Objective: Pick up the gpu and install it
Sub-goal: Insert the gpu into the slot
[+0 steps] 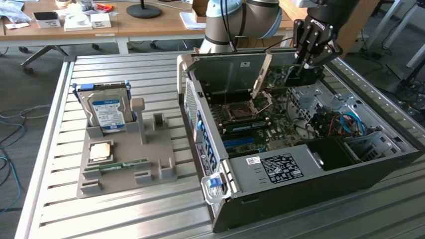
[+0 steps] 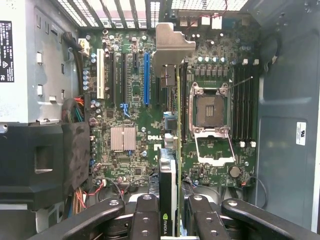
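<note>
The computer case [image 1: 199, 104] is laid with its open side up, so the motherboard [image 2: 130, 105] can be reached from above. That room is narrowed by the power supply [image 1: 279, 167], the drive cage [image 1: 362, 144] with its blue cables [image 1: 349, 122], and the opened CPU socket frame [image 2: 215, 147]. The blue expansion slot [image 2: 146, 80] is left uncovered beside the gpu [image 2: 167, 185], which is clamped edge-on in the gripper [image 2: 172, 212].

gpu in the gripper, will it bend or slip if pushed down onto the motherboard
The gpu is a thin circuit card with a metal bracket, so it is probably stiff and light. The gripper pinches its flat faces near the end away from the bracket, so a push could tilt it.
</note>
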Robot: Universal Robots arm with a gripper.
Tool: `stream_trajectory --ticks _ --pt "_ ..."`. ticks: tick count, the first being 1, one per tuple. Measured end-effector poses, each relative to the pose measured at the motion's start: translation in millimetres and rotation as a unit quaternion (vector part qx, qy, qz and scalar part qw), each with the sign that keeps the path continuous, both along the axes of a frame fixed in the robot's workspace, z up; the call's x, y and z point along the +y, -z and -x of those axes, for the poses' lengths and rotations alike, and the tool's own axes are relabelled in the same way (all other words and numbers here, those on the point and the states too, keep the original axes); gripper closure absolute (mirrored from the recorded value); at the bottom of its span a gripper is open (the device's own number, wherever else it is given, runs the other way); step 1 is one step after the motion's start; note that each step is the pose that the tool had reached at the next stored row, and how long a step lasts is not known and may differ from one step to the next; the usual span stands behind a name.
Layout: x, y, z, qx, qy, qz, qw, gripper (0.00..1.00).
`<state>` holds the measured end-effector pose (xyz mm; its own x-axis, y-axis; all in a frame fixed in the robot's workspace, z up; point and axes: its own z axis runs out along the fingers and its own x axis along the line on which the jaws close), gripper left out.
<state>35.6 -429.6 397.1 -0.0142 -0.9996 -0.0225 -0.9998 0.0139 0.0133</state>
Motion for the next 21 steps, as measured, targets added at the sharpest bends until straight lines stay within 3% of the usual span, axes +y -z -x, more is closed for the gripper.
stream_trajectory --ticks 21 --pt "0.0 3.7 6.3 0.0 0.0 0.0 1.0 0.73"
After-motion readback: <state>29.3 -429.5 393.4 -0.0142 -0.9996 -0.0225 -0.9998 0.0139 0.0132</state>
